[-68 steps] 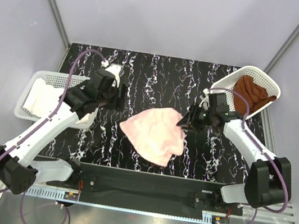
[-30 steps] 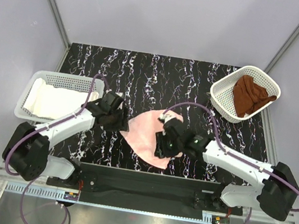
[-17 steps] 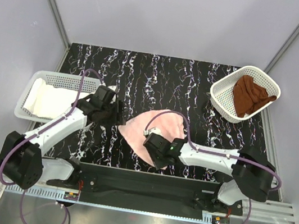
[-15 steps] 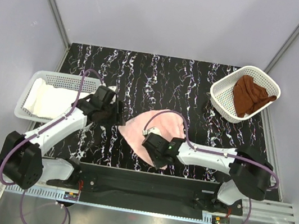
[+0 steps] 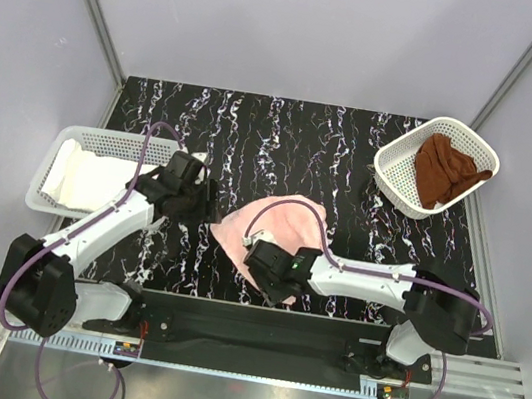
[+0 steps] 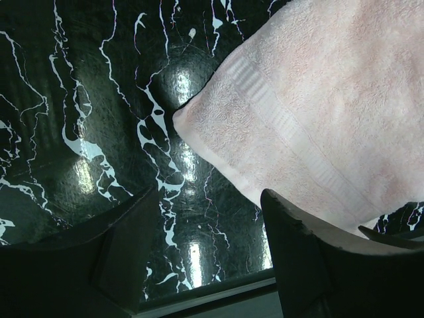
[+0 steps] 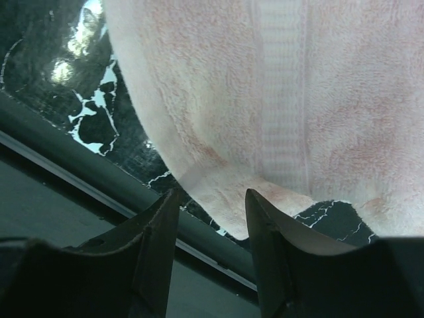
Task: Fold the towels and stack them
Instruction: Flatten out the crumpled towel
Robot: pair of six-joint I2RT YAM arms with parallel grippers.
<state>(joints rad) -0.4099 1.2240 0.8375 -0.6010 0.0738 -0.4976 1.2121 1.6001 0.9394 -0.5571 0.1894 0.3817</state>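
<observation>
Black tabletop (image 5: 287, 132) veined with white, enclosed by plain grey walls. The pale pink towel (image 5: 286, 233) lies loosely spread near the middle of the near edge. The white towel (image 5: 82, 176) rests in the left basket (image 5: 114, 138) and the rust-brown towel (image 5: 447, 173) in the right basket (image 5: 391, 174) at the far right corner.

Hazards, as judged from this layout:
- The right claw (image 7: 211, 193) sits at the towel's near hem, just beside the tabletop's front rail. A shallow closure may catch only the fringe and slip, and a pull toward the bases may drag cloth over the edge.
- The left claw (image 6: 207, 199) stands just short of the towel's left corner. Closing here would grasp nothing, and a lift by one arm alone would skew the fold.
- The right arm's purple cable (image 5: 290, 209) arcs above the cloth and may snag it.

Pose: the right arm reaches low across the front and points its claw down at the hem. Its fingers are moderately apart and hold nothing. The left arm extends forward from its base with the claw low over bare tabletop, its fingers wide and empty.
</observation>
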